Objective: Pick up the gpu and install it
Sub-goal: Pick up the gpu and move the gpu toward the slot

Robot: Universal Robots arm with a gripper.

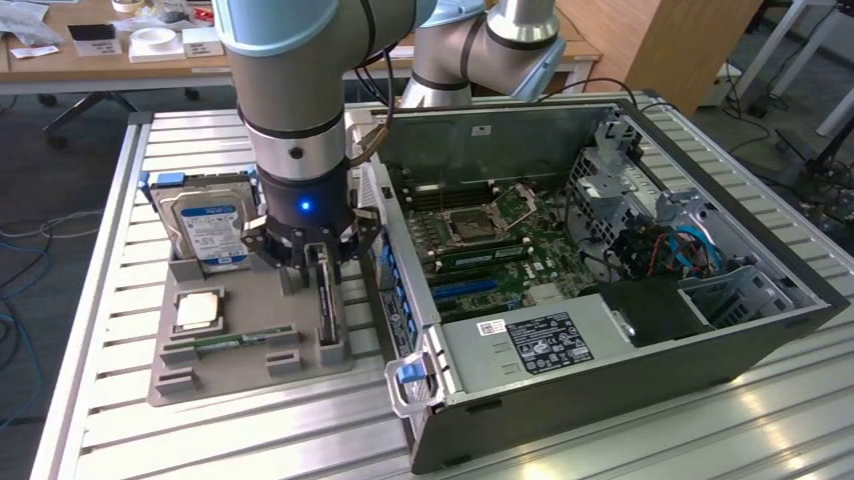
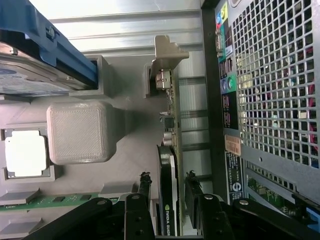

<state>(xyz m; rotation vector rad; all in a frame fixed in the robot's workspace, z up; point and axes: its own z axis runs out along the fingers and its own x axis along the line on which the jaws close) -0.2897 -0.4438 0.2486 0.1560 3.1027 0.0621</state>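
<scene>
Card position: flat green circuit-board gpu with black cooler block (image 1: 324,305) stands on edge in a slot of the grey plastic tray (image 1: 200,375); tray rests on the slatted metal table (image 1: 267,440), just beside the open black computer case (image 1: 747,330); card's long axis runs parallel to the case's near wall; jaws sit directly over its upper edge, straddling it, one to the cooler face, one to the board face; released, a slim gap visible on either side, nothing gripped yet.
</scene>
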